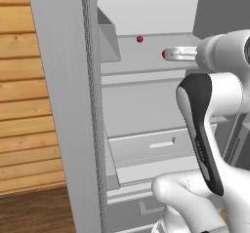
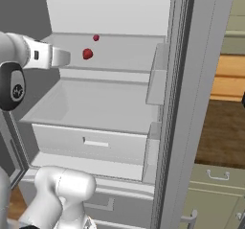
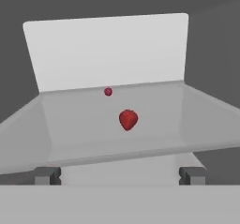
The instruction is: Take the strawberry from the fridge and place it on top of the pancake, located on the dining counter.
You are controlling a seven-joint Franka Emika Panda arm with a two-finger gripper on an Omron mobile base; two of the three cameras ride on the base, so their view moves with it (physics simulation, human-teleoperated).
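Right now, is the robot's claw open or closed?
Open. The gripper has its fingertips far apart, with the strawberry lying untouched on the fridge shelf ahead.

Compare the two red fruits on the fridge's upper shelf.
The larger bright red heart-shaped strawberry tapers to a point; the small dark red round fruit is ball-like. The strawberry lies nearer the shelf's front edge, straight ahead of the open tool; the round fruit sits farther back, near the rear wall. Both rest on the same white shelf, apart.
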